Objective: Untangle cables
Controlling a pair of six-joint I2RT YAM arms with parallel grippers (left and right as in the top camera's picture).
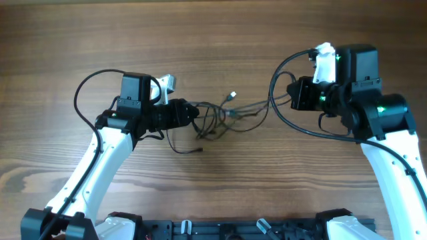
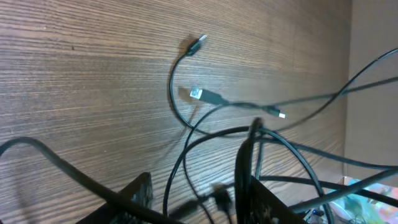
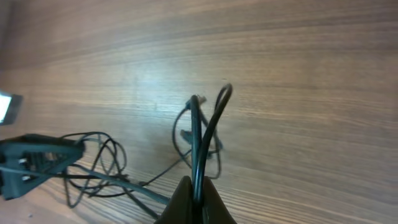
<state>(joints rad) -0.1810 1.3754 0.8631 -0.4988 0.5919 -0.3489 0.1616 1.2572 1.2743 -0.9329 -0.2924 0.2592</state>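
The cables (image 1: 220, 117) lie as a loose tangle of thin black cords mid-table between my two grippers. My left gripper (image 1: 192, 113) sits at the tangle's left edge. In the left wrist view its fingers (image 2: 198, 168) are spread apart, with several strands and a small plug passing between them. A silver plug end (image 2: 198, 93) lies on the wood ahead. My right gripper (image 1: 290, 95) is right of the tangle, with strands stretched toward it. In the right wrist view it (image 3: 198, 185) is shut on a black cable loop (image 3: 200, 134); the rest of the tangle (image 3: 99, 168) lies at lower left.
The wooden table (image 1: 213, 40) fills the view. Thick black arm wires loop out beside each wrist, at the left (image 1: 81, 90) and the right (image 1: 277, 113). A loose cord end (image 1: 199, 149) trails toward the front, and a silver plug (image 1: 232, 95) points to the back.
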